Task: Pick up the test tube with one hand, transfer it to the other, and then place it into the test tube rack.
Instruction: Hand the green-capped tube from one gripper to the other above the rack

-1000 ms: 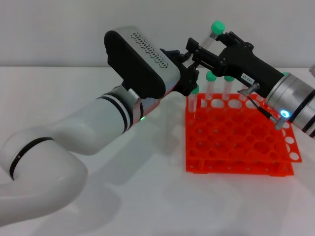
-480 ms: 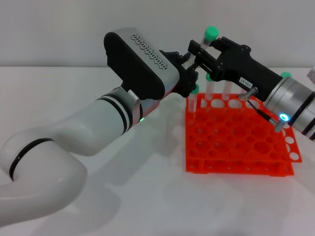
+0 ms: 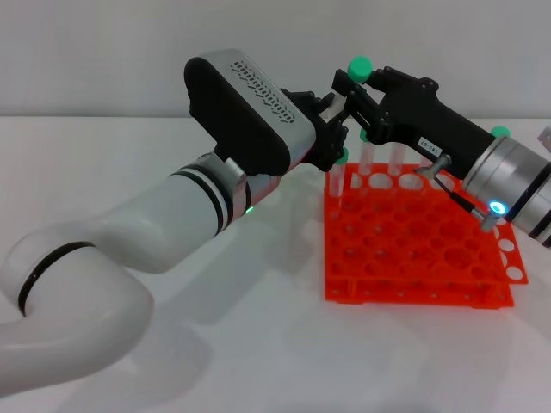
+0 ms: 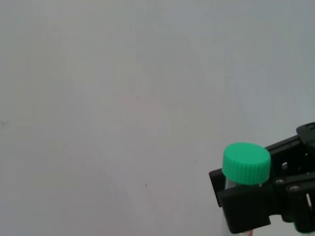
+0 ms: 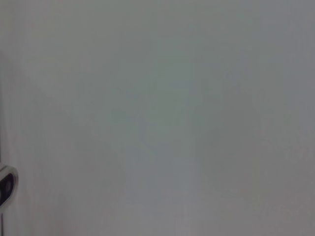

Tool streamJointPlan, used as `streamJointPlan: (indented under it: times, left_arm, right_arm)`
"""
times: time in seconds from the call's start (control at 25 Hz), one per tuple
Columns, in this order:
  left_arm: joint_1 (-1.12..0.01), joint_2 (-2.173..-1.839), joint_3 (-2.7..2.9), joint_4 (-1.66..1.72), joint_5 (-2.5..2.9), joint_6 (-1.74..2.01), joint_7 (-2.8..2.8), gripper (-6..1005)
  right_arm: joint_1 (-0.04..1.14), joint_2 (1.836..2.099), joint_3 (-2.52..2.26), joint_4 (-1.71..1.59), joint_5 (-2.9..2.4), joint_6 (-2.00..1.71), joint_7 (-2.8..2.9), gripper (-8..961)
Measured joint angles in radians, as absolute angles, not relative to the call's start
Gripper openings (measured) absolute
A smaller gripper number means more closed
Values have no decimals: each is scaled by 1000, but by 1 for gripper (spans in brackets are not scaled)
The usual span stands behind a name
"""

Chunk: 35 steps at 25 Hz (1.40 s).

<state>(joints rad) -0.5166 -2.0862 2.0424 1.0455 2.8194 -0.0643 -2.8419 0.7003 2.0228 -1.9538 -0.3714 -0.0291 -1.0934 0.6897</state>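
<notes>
Head view shows our black right hand (image 3: 355,86) on its silver-grey wrist closing on the slender clear green-capped test tube (image 3: 358,69), above the far edge of the white tabletop (image 3: 258,344). Our black left hand (image 3: 331,107) crowds just beside it, its grip unclear. Behind them, other green-capped tubes (image 3: 368,151) stand in the orange-red plastic rack (image 3: 413,249).

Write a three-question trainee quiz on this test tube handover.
1. True or false: the test tube stands in a hole of the test tube rack.
2. The left end effector and the right end effector meet above the rack's far edge. Does the left one grip the tube? A: yes. B: no. C: unclear from these views.
3. Fill in: the tube's cap is coloured ___.
Key: 1 false, it is held in the air; 2 C; 3 green.
</notes>
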Motion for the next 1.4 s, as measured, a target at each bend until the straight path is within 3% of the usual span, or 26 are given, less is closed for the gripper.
streamJointPlan:
  times: [1.24, 1.4]
  left_arm:
    - [-485, -2089, 2076, 995, 2798, -219, -2840, 286]
    - [-485, -2089, 2088, 995, 2797, -220, -2838, 468]
  right_arm:
    - [682, 2019, -1944, -363, -23, -1148, 666, 230]
    - [683, 2019, -1942, -363, -26, -1148, 665, 201]
